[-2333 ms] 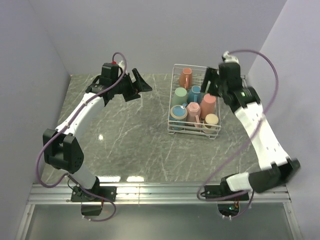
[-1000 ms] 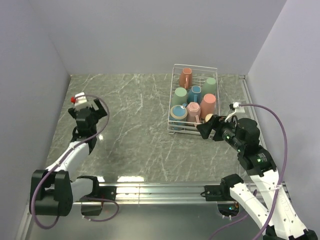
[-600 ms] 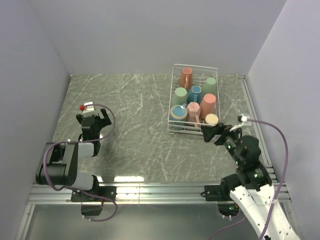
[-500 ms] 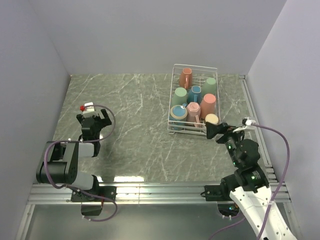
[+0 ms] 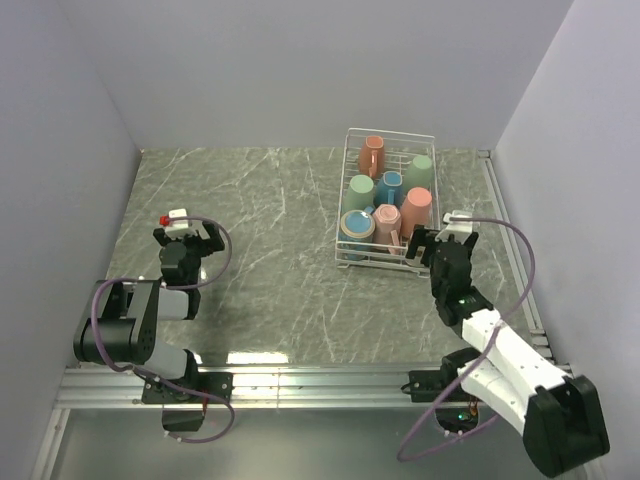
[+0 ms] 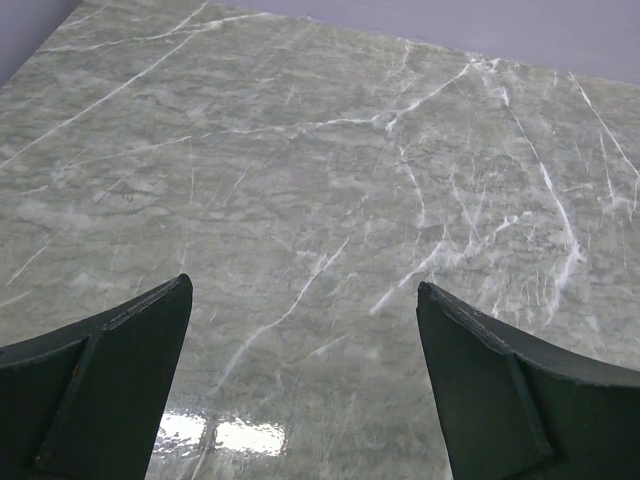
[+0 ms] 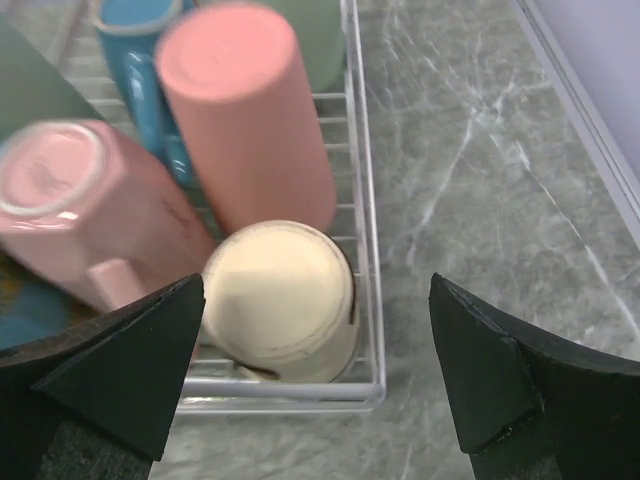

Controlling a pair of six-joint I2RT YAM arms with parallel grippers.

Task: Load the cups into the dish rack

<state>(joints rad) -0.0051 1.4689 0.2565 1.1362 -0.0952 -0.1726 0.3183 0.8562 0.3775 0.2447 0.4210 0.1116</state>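
Observation:
The white wire dish rack (image 5: 349,135) stands at the far right of the table and holds several cups: salmon (image 5: 371,155), green (image 5: 419,172), blue (image 5: 389,187), pink (image 5: 388,225) and another blue one with a beige ring around its base. My right gripper (image 5: 438,243) is open and empty just in front of the rack's near right corner. In the right wrist view the gripper (image 7: 317,290) frames an upturned cream cup (image 7: 280,300) behind the rack rim (image 7: 362,200), next to a salmon cup (image 7: 245,120) and a pink cup (image 7: 80,210). My left gripper (image 5: 187,236) is open and empty at the near left.
The left wrist view shows only the green marble table (image 6: 320,180) between the open fingers of the left gripper (image 6: 303,285). Grey walls enclose the table on three sides. A metal rail (image 5: 320,378) runs along the near edge.
Both arms have folded back from the far side toward the near edge. The right gripper came from beside the rack's far right to its near right corner. Both stayed open and empty.

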